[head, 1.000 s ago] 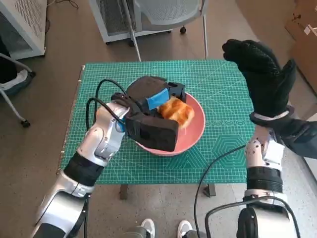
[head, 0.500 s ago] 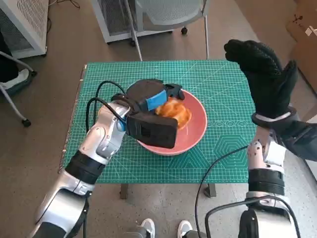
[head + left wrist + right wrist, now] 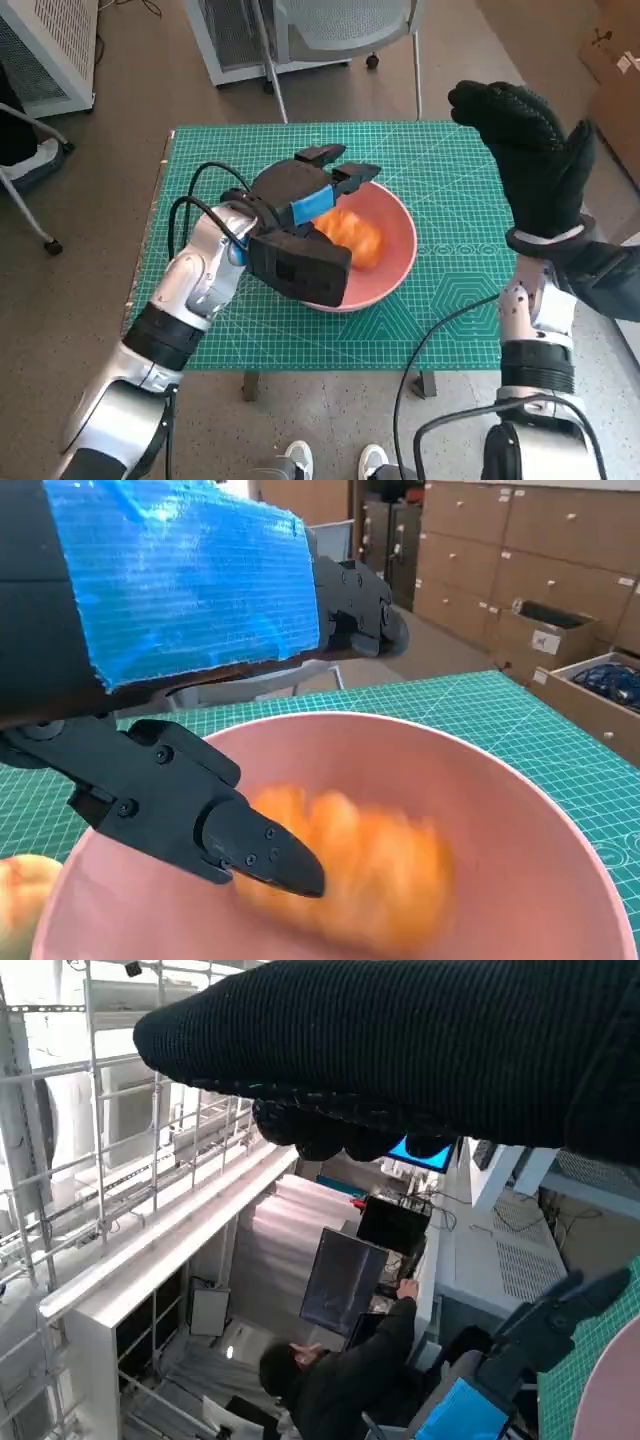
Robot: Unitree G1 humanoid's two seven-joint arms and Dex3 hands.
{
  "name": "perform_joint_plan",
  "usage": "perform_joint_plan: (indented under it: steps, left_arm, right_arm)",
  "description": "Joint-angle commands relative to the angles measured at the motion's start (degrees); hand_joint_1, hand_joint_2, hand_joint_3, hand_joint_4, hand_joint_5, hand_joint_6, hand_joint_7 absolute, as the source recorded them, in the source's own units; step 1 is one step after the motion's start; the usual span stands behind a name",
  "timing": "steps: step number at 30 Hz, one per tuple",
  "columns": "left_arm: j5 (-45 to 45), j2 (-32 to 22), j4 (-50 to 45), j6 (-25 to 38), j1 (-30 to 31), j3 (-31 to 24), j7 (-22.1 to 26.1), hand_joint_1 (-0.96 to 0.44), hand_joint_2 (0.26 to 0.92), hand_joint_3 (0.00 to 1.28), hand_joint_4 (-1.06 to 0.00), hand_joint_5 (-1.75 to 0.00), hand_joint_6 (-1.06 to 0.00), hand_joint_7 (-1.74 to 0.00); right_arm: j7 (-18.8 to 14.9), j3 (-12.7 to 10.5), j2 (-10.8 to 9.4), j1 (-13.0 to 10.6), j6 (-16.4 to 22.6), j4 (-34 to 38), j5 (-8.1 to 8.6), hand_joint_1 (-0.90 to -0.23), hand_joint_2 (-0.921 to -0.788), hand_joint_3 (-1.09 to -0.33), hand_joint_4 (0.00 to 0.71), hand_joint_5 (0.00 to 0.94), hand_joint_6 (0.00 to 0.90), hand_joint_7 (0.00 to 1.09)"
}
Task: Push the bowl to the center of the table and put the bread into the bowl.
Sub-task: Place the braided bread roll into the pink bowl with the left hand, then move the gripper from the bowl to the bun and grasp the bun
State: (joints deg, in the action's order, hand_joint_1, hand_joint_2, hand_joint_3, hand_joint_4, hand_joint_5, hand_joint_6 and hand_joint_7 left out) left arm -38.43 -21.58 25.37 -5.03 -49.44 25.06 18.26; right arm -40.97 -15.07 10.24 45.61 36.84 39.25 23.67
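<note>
An orange bread (image 3: 355, 235), rounded and oblong, is seen lying inside a smooth pink bowl (image 3: 400, 262), its long axis slanting from far left to near right; it is blurred in the left wrist view. The bowl is set near the middle of a green gridded cutting mat (image 3: 450, 200). The left hand (image 3: 305, 200), black with blue tape, is held just above the bread, fingers spread, nothing gripped. Farther right, the knitted right hand (image 3: 525, 150) is raised, fingers apart, empty.
</note>
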Motion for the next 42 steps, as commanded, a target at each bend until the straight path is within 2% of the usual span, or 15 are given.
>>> perform_joint_plan:
  steps: [1,10,15,23,30,42]
  left_arm:
    - [0.66,-1.86,-2.75,-0.59,1.14,-1.46,0.17,-0.72,0.855,0.01,0.00,0.00,-0.10,-0.07]
    - [4.84,-8.38,-13.15,1.05,4.63,-8.72,4.30,-0.67,0.837,0.00,0.00,0.00,-0.16,-0.09]
    - [6.43,-12.31,-18.49,3.28,7.14,-14.07,5.25,-0.59,0.784,0.00,-0.03,-0.01,-0.23,-0.06]
    - [7.16,-16.12,-22.62,9.03,10.94,-18.56,7.86,-0.48,0.749,0.00,-0.07,-0.01,-0.28,-0.05]
    - [9.32,-18.26,-22.84,13.51,13.54,-20.49,11.99,-0.38,0.741,0.00,-0.04,0.00,-0.26,-0.02]
    - [10.09,-18.31,-19.46,14.53,15.15,-18.52,13.29,-0.39,0.738,0.00,0.00,0.00,-0.20,0.00]
  right_arm:
    - [-0.53,0.33,-0.22,-0.88,-0.66,0.74,0.22,-0.647,-0.921,-0.702,0.309,0.002,0.399,0.00]
    - [-1.14,0.25,0.07,-0.69,-0.38,1.27,0.69,-0.649,-0.921,-0.699,0.310,0.001,0.396,0.00]
    - [-1.54,0.05,0.50,-0.22,-0.38,1.80,1.02,-0.649,-0.921,-0.700,0.309,0.001,0.394,0.00]
    - [-1.91,0.04,0.34,0.39,0.15,2.82,0.90,-0.650,-0.921,-0.697,0.311,0.002,0.395,0.00]
    - [-2.35,-0.01,0.27,0.71,0.59,3.71,0.92,-0.655,-0.921,-0.695,0.313,0.002,0.398,0.00]
    - [-3.22,-0.22,0.25,1.61,1.03,5.46,1.06,-0.663,-0.921,-0.696,0.308,0.000,0.388,0.00]
